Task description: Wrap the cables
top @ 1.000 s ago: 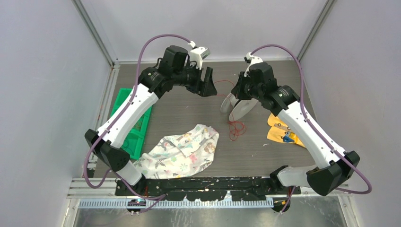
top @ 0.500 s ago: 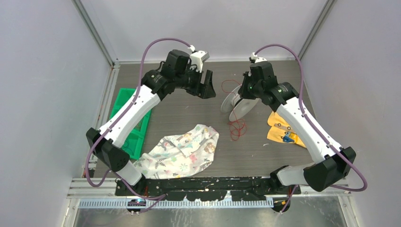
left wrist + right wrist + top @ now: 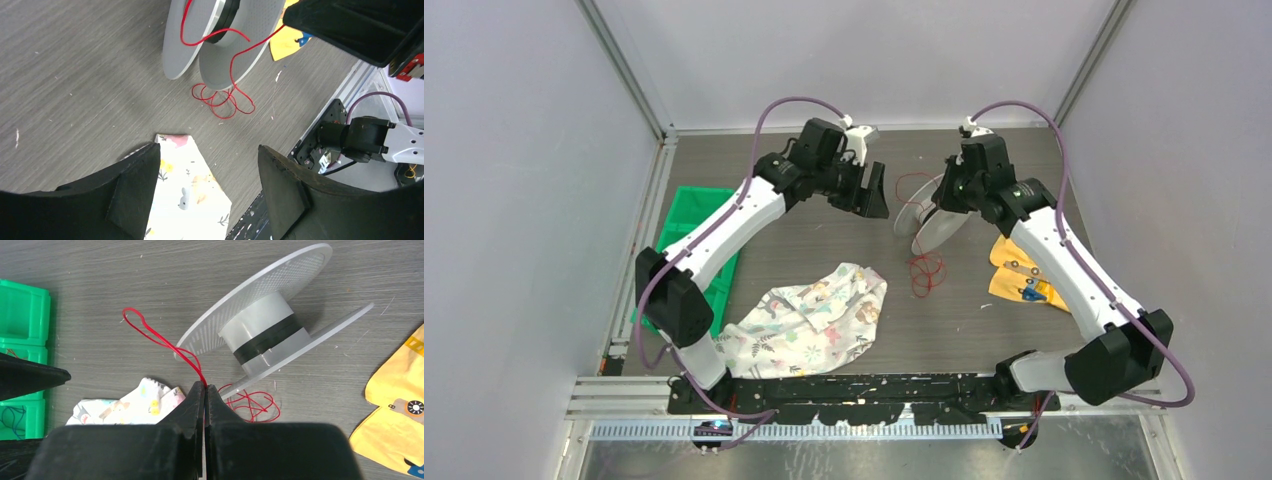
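The cable is a thin red wire (image 3: 165, 342). It loops up from a grey spool (image 3: 260, 335) with two clear flanges, which lies tilted on the table. My right gripper (image 3: 205, 386) is shut on the wire just above the spool (image 3: 929, 215), and a loose loop (image 3: 912, 184) hangs out to the left. More wire lies coiled (image 3: 222, 102) on the table below the spool (image 3: 200, 35). My left gripper (image 3: 209, 155) hovers open just left of the spool with nothing between its fingers.
A patterned cloth (image 3: 814, 320) lies crumpled near the front middle. A green bin (image 3: 689, 225) stands at the left edge. A yellow packet (image 3: 1022, 275) lies to the right of the spool, under the right arm.
My left arm has moved down, bringing its open gripper lower over the table. My right gripper has shifted slightly right, still pinching the wire, and the loop has drawn out.
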